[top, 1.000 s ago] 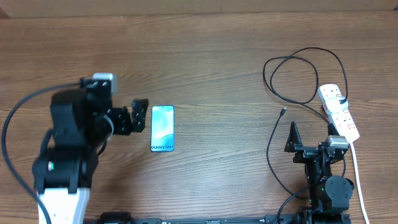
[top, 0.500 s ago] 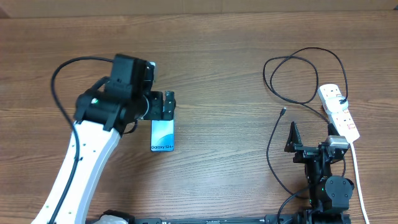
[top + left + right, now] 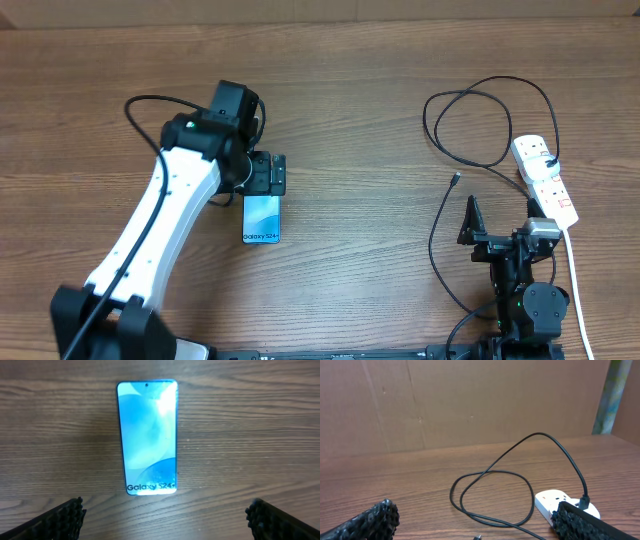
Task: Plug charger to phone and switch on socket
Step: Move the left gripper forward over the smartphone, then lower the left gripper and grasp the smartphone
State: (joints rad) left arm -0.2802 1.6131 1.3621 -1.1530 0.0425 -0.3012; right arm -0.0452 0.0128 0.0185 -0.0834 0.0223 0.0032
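The phone (image 3: 261, 219) lies flat, screen lit, "Galaxy S24+" text at its near end. My left gripper (image 3: 266, 175) hovers open over the phone's far end. In the left wrist view the phone (image 3: 147, 437) lies ahead of the wide-apart fingers (image 3: 60, 520). The black charger cable (image 3: 495, 80) loops at the right, its connector (image 3: 456, 180) free on the table and its other end in the white socket strip (image 3: 546, 178). My right gripper (image 3: 469, 222) is open and empty, near the connector. The right wrist view shows the cable (image 3: 540, 434) and the strip (image 3: 551, 502).
The strip's thick white cord (image 3: 577, 290) runs toward the front edge beside the right arm's base (image 3: 530, 300). A brown cardboard wall (image 3: 470, 400) stands behind the table. The left arm (image 3: 160, 230) stretches across the left half.
My left arm has swung right and down, from beside the phone's left edge to above its far end. The right arm, cable and strip have not moved.
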